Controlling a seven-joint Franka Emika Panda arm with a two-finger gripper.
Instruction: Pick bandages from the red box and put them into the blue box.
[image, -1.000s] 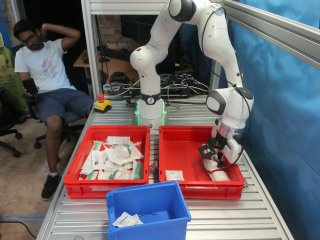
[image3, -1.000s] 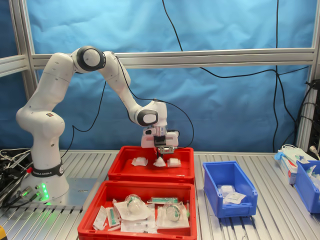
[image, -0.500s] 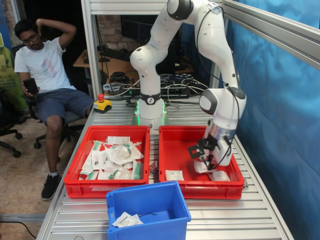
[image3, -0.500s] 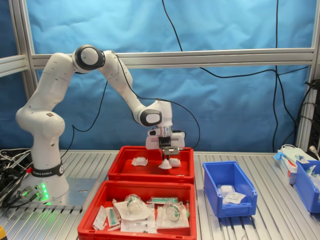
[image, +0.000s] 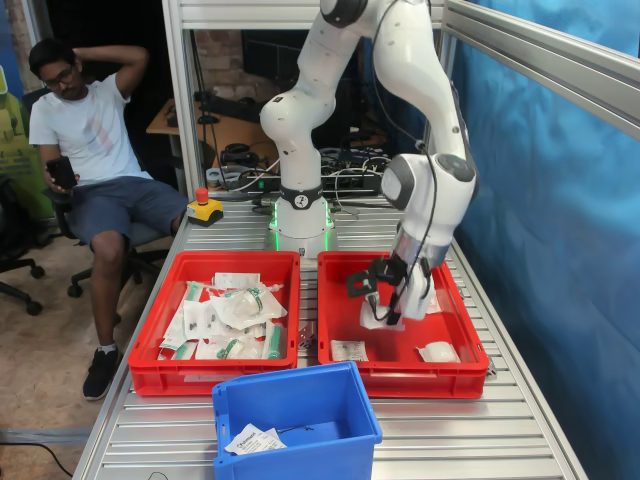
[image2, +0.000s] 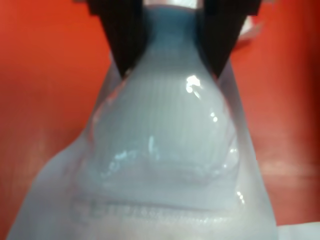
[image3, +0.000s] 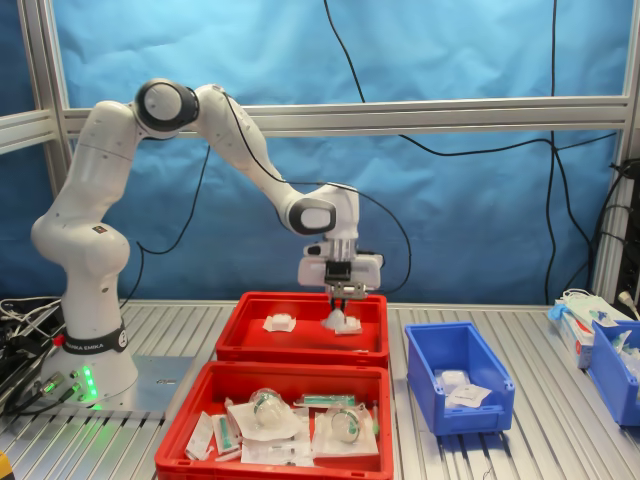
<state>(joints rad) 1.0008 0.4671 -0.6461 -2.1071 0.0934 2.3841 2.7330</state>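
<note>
The hand (image: 382, 300) gripped one of the bandages (image: 381, 317) between closed fingers (image2: 122, 37), the pouch hanging just beneath it above the red box (image: 335, 283), with the blue box (image: 298, 415) well apart.

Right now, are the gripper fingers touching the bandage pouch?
Touching. In the wrist view the two black fingers pinch the top of the bandage pouch between them, with no gap on either side.

A seated man (image: 85, 150) (phone in hand) beside the crowded crate (image: 160, 365).
</note>
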